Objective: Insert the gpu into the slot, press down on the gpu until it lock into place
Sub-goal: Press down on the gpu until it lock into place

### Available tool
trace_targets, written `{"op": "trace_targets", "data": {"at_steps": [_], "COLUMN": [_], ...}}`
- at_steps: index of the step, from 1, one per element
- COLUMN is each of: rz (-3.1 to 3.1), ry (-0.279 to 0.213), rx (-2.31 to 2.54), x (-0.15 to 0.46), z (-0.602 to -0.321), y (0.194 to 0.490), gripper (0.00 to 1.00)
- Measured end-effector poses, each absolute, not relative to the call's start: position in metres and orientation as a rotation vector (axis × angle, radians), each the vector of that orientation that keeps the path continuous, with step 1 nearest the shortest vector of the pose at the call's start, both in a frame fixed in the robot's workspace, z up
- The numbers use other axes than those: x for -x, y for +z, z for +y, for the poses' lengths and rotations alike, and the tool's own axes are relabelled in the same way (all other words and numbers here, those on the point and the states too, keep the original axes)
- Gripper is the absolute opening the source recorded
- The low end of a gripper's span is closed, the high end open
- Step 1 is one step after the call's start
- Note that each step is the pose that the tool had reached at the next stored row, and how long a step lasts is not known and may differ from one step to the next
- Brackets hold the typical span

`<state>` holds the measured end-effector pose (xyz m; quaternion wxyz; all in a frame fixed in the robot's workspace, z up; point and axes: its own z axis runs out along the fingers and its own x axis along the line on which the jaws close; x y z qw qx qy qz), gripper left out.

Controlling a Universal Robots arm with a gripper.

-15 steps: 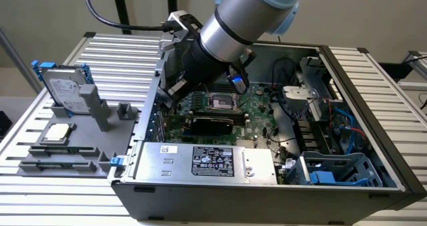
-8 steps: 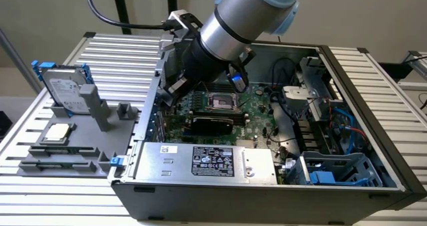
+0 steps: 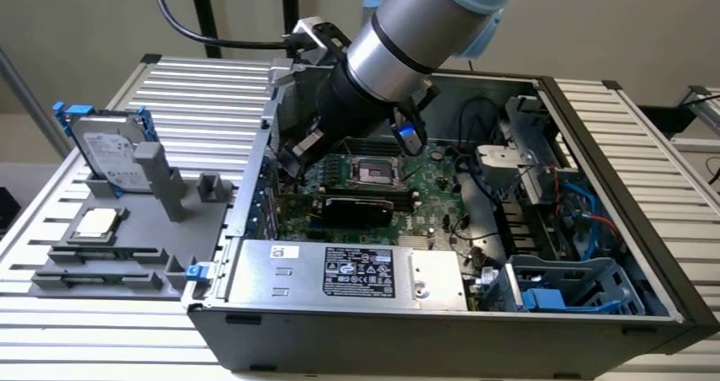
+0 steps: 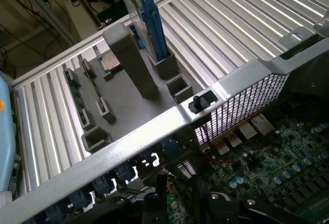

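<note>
In the exterior view the gpu [image 3: 357, 208] sits low in the middle of the frame, a black card standing on the green motherboard [image 3: 433, 191] inside the open computer case [image 3: 585, 229]. Its long axis runs across the frame from left to right, parallel to the silver power supply [image 3: 349, 273] just below it. The slot cannot be made out beneath the card, so whether the card is fully seated cannot be told.

The gripper [image 3: 302, 149] hangs at the end of the arm [image 3: 394, 44], up and to the left of the card, near the case's rear wall and clear of the gpu. So the card lies down and to the right of the jaws. The jaws stand part open.
</note>
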<state>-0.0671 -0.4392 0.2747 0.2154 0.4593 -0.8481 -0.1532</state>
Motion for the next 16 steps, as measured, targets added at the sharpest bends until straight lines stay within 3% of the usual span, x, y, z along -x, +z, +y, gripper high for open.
{"op": "trace_targets", "data": {"at_steps": [7,16], "rz": [-2.364,-2.455], "ry": [-0.415,-0.311], "rx": [-1.281,-1.417], "x": [0.05,0.05], "z": [-0.439,-0.439], "y": [0.275,0.275], "gripper": [0.33,0.33]}}
